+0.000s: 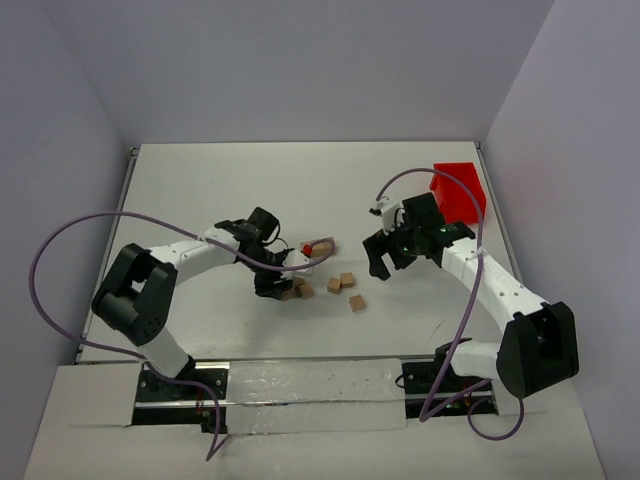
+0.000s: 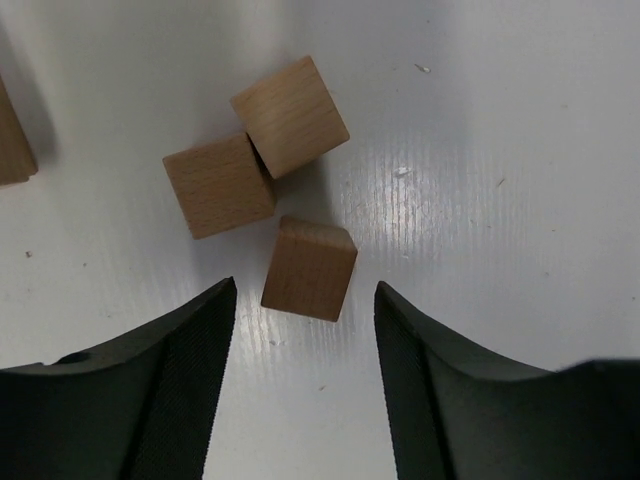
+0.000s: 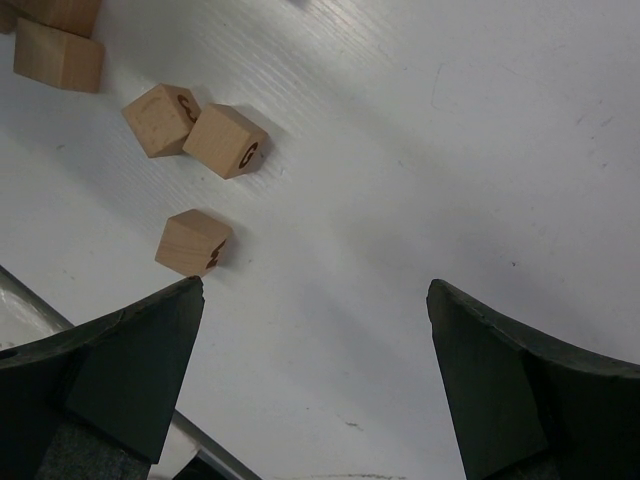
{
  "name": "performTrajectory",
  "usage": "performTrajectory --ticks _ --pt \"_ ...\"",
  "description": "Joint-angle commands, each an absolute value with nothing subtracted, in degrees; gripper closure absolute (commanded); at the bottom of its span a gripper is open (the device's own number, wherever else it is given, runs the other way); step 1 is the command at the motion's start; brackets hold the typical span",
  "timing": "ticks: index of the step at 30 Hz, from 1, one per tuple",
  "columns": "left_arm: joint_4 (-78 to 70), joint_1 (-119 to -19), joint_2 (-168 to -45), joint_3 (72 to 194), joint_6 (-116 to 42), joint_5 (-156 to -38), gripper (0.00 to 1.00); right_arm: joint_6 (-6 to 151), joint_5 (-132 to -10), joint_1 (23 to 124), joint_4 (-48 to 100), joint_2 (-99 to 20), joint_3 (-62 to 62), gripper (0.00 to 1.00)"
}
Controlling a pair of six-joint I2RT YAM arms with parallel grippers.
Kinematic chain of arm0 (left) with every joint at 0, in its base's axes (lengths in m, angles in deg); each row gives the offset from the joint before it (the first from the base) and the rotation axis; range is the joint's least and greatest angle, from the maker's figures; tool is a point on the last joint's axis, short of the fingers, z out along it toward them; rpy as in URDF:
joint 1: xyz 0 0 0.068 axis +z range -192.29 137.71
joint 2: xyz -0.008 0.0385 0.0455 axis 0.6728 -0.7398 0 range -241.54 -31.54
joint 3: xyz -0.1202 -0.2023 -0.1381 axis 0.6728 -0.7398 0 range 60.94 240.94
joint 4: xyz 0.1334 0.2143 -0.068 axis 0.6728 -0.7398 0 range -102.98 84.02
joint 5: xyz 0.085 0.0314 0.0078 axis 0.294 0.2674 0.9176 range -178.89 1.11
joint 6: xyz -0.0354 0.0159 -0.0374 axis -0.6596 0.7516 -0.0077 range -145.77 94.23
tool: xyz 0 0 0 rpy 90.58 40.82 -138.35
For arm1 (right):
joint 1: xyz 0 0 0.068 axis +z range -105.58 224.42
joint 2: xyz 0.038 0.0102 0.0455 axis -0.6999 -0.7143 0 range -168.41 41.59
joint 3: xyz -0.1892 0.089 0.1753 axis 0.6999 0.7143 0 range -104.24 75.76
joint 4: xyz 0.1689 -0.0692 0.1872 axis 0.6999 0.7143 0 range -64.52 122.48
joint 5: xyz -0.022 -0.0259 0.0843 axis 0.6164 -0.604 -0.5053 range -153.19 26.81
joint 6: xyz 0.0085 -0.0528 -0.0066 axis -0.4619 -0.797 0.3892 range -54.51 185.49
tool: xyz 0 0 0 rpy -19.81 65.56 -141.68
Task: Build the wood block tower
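Early in the build, by the look of it: just a started stack to be seen, and loose wood blocks (image 1: 334, 285) scattered around mid-frame of the top view on the table (image 1: 300, 180). Picking up a further piece, apparently.

In the left wrist view, left jaws part-way apart, lined up on one cube (image 2: 308, 268) at centre frame, with a gap on either side and no contact; gripping nothing. Just above it, two more cubes (image 2: 218, 185) touching each other, the lower-left one almost corner to corner with the target. On the other side, right jaws spread wide and empty, hanging over bare table, with three lettered cubes (image 3: 190, 242) toward the upper left of the right wrist view.

Next, probably: ease forward to flank the target's flat sides, clamp, lift straight up. Calls for care not to nudge the pair behind.

Plenty of open table toward the top of the top view. Red bin (image 1: 460, 190) at upper right, well apart from the cubes. What looks like the table's edge at lower left of the right wrist view, so less room that way.
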State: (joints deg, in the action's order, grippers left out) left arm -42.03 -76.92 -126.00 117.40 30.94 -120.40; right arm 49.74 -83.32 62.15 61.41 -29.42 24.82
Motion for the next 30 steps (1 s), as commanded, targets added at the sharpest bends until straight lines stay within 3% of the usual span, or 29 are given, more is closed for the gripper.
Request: performTrajectory --ticks 1,6,10,12,19,30 --pt "-40.19 -78.21 -126.48 118.67 32.84 -121.31 0.39 49.45 -84.6 61.86 58.82 -30.15 25.23 0.0" --pt "-39.04 -78.76 -125.01 116.48 31.64 -120.92 0.54 49.69 -84.87 61.82 57.98 -30.97 25.63 0.0" --pt "-38.06 -78.76 -121.09 114.98 29.11 -119.31 0.82 49.91 -84.91 61.82 57.34 -31.01 25.92 0.0" --pt "-38.56 -78.82 -118.92 115.45 26.29 -118.44 0.89 50.13 -84.81 61.82 56.9 -30.87 26.03 0.0" --pt "-44.77 -78.85 -120.89 127.3 14.77 -115.14 0.99 50.28 -84.11 61.71 56.24 -30.74 25.97 0.0" --pt "-41.1 -78.79 -132.98 140.63 5.27 -109.37 1.0 50.92 -82.35 60.75 56.13 -30.5 26.16 0.0"
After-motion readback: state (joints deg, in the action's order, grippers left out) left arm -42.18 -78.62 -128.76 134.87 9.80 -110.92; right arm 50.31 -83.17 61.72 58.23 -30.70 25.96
